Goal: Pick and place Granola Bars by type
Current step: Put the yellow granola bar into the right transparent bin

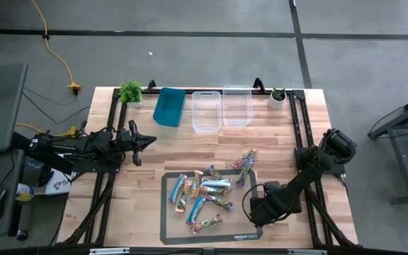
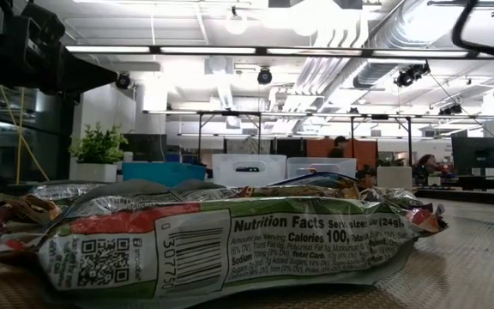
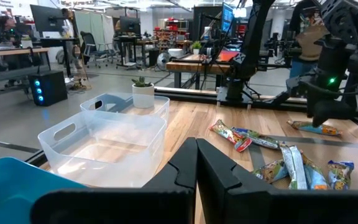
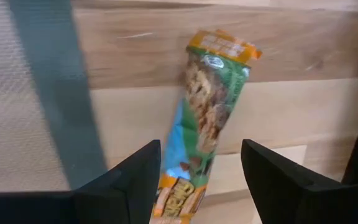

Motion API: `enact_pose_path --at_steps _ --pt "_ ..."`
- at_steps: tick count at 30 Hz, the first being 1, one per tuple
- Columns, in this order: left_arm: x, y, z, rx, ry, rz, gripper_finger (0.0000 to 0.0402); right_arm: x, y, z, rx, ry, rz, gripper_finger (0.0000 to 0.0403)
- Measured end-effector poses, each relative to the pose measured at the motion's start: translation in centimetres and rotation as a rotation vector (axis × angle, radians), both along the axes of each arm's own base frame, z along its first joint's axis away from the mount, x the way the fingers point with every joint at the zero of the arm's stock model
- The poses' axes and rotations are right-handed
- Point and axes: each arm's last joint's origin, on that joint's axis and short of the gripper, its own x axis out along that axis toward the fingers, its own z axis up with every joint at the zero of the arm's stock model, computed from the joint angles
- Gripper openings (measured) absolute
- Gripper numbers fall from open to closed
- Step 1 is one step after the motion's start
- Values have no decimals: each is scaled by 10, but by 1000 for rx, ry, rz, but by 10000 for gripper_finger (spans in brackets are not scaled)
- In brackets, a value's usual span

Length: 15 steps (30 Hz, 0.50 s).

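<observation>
Several foil-wrapped granola bars [image 1: 207, 191] lie in a loose heap on a grey mat [image 1: 168, 230]; one more [image 1: 245, 161] rests on the wood past its far right corner, and another lies across the mat's border there. My right gripper [image 1: 255, 211] hovers at the mat's right edge, open, pointing down. In its wrist view an orange-and-teal bar [image 4: 207, 118] lies flat on the wood beside the mat, its near end between the open fingers [image 4: 201, 149]. My left gripper [image 1: 151, 141] waits shut near the table's left side, well away from the bars [image 3: 291, 165]. One bar [image 2: 230, 240] fills the low view.
A teal bin [image 1: 168, 106] and two clear bins [image 1: 206, 111] [image 1: 236, 105] stand along the far edge, between two small potted plants [image 1: 130, 92] [image 1: 278, 95]. Bare wood lies between the bins and the mat. Black frame rails [image 1: 297, 127] run down both table sides.
</observation>
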Motion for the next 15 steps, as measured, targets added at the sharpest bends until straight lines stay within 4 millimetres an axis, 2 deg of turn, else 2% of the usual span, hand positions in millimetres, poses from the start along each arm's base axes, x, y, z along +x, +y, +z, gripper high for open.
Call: enact_pose_path --at_steps 8,15 --pt "0 0 0 0 0 0 0 -12 7 0 -23 26 25 207" --pt "0 0 0 0 0 0 0 -9 7 0 -43 -9 27 207"
